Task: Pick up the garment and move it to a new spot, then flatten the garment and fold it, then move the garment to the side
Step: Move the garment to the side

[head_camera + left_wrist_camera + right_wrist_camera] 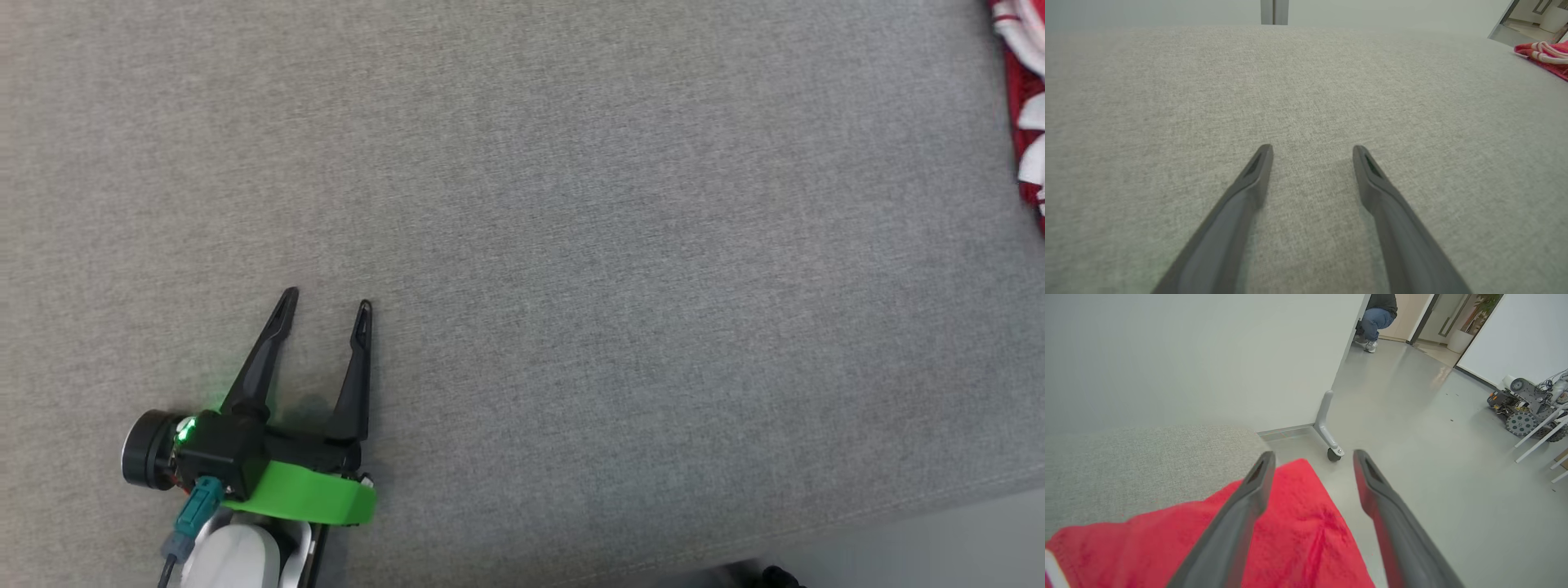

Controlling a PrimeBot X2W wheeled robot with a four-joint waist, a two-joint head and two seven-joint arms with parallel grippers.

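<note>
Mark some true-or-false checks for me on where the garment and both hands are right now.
1. The left hand is open over the bare grey surface. True.
2. The garment is red with white stripes. True.
3. The garment lies between the left hand's fingers. False: it lies far to that hand's right, at the edge of the head view.
4. The right hand is clamped on the garment. False: its fingers stand apart above the red cloth, gripping nothing.

Most of garment (1025, 90) beyond edge
</note>
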